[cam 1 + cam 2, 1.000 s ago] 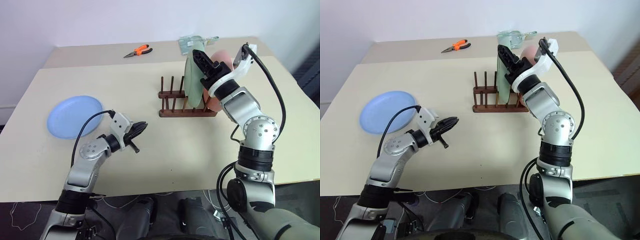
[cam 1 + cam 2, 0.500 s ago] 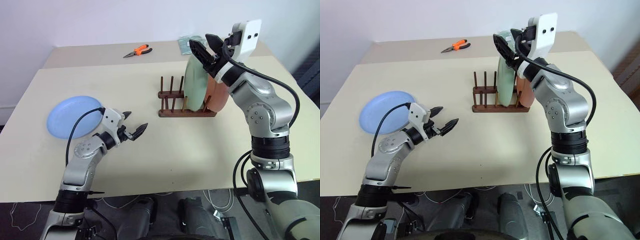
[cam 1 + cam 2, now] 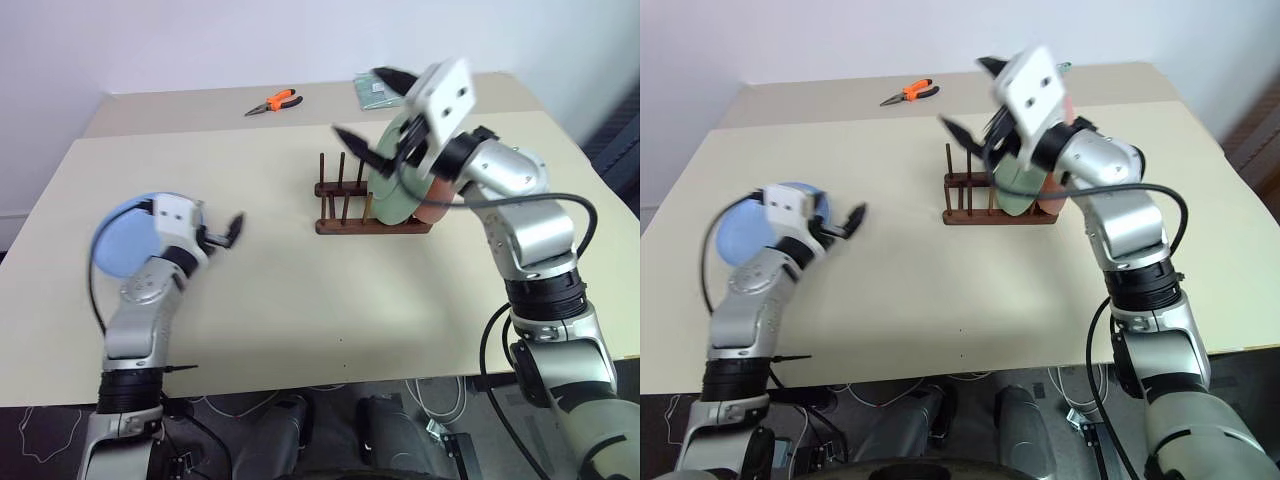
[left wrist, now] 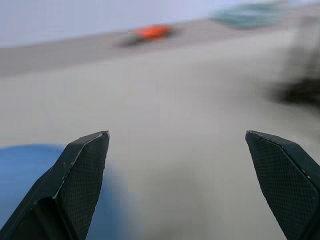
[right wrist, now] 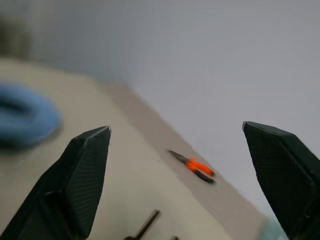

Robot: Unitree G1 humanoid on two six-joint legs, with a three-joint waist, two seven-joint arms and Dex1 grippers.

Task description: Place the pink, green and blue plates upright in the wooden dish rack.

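Black fingers (image 4: 85,165) spread wide on the left gripper (image 3: 222,230), nothing between them, poised just right of the blue plate (image 3: 120,240) lying flat at the near left of the table (image 3: 300,300). Spread wide and empty too, the right gripper (image 3: 370,115), raised above the wooden dish rack (image 3: 345,205) at centre. Already upright in the rack's right end: the green plate (image 3: 390,190), and close behind it the pink plate (image 3: 435,205), pegs to their left free.

Next, probably, the blue plate: best approached low from its right rim, one finger slid under the edge, then clamped firmly before lifting and tipping on edge. Worth aiming for a free slot left of the green plate, lowered straight between pegs to avoid knocking the others.

Cream tabletop, matte and plain. Orange-handled pliers (image 3: 275,101) at the far side, a greenish packet (image 3: 375,90) far right, white wall beyond.
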